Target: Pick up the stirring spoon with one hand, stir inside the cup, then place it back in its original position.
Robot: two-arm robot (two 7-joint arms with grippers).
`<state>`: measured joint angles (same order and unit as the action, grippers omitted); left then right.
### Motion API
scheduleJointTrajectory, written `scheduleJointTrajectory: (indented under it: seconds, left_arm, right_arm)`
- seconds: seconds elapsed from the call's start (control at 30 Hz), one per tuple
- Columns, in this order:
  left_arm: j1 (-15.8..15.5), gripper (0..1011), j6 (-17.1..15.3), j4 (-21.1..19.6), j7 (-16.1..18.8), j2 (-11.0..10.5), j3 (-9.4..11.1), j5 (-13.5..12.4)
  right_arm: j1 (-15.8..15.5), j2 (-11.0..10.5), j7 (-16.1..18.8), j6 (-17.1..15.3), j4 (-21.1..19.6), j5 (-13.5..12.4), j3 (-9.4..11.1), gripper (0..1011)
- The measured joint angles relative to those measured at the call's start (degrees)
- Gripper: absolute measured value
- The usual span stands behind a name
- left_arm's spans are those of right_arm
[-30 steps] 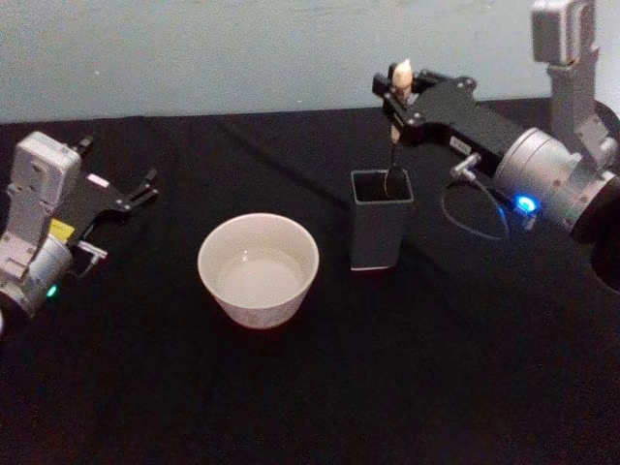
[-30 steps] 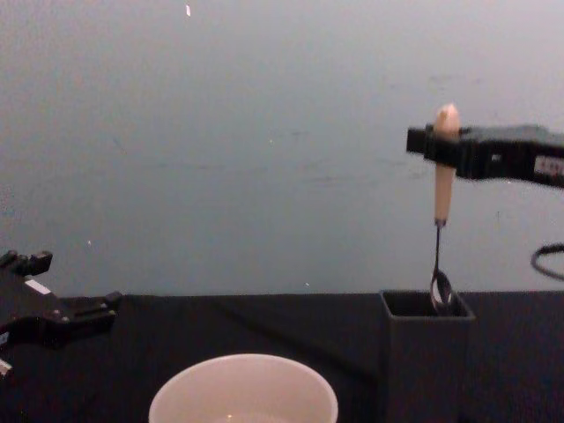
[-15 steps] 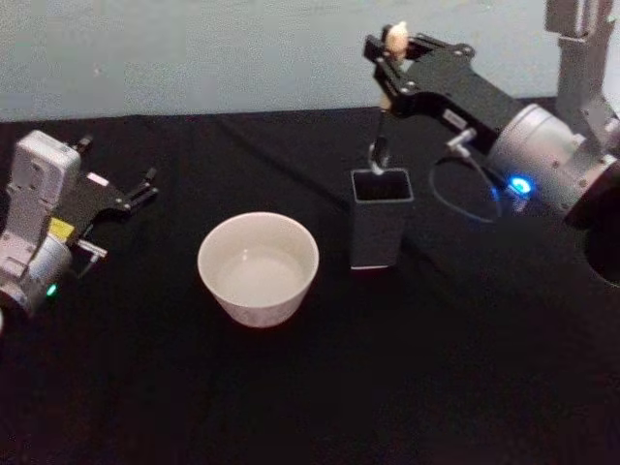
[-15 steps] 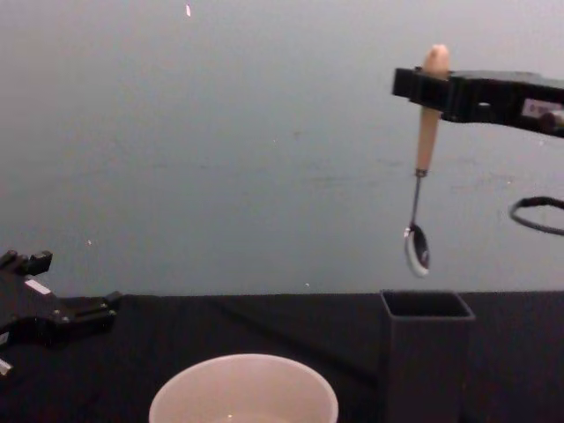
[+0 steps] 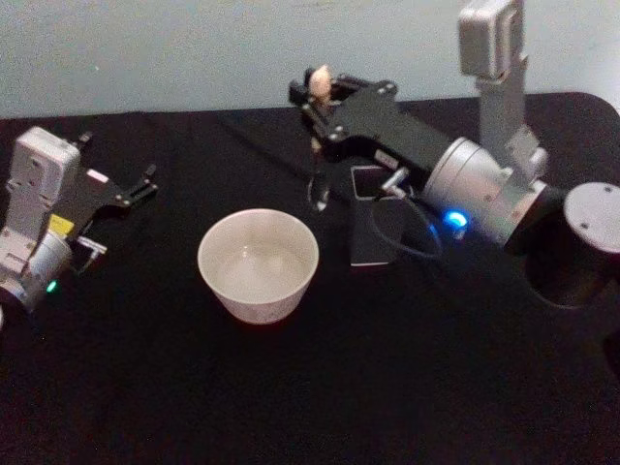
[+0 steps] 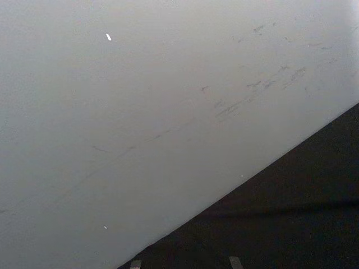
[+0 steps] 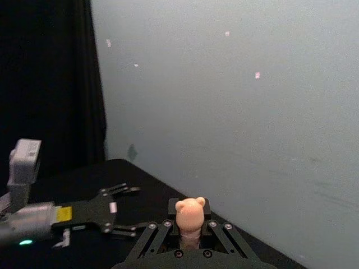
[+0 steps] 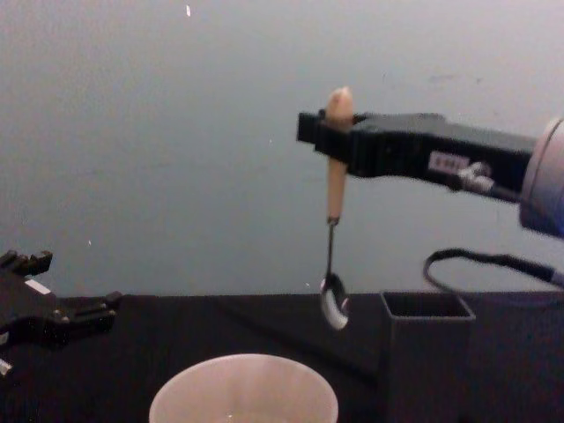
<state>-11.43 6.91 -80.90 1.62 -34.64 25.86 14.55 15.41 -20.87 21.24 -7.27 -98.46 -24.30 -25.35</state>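
My right gripper (image 5: 316, 100) is shut on the cream handle of the stirring spoon (image 5: 318, 145), which hangs upright in the air with its metal bowl down. In the chest view the stirring spoon (image 8: 333, 238) is between the cup (image 8: 244, 390) and the dark box holder (image 8: 426, 344), its bowl a little above the cup's rim level. The off-white cup (image 5: 258, 266) sits at table centre, left of the holder (image 5: 370, 232). The right wrist view shows the spoon's knobbed tip (image 7: 189, 213) between the fingers. My left gripper (image 5: 136, 191) rests open at the left.
A black cloth (image 5: 291, 387) covers the table, with a pale wall (image 5: 194, 48) behind it. A black cable (image 8: 485, 264) loops under my right arm near the holder.
My right gripper has lifted the spoon clear of the box holder, then carried it left and a little lower toward the cup. The left arm has stayed in place.
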Motion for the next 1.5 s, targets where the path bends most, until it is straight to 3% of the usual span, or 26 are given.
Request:
scheduleJointTrajectory:
  seconds: [0.3,0.73,1.17,1.5]
  left_arm:
    - [0.00,1001,0.00,0.00,0.00,0.00,0.00,0.00]
    - [0.00,1001,0.00,0.00,0.00,0.00,0.00,0.00]
    - [0.00,1001,0.00,0.00,0.00,0.00,0.00,0.00]
    - [0.00,1001,0.00,0.00,0.00,0.00,0.00,0.00]
  right_arm:
    - [-0.12,1.64,3.04,5.31,4.70,0.59,-2.69,195]
    - [1.05,5.01,6.77,12.09,13.37,0.56,-4.44,195]
    - [2.98,8.29,7.78,14.70,21.61,1.56,-5.69,195]
    - [3.76,9.50,7.68,14.96,25.43,3.05,-5.87,195]
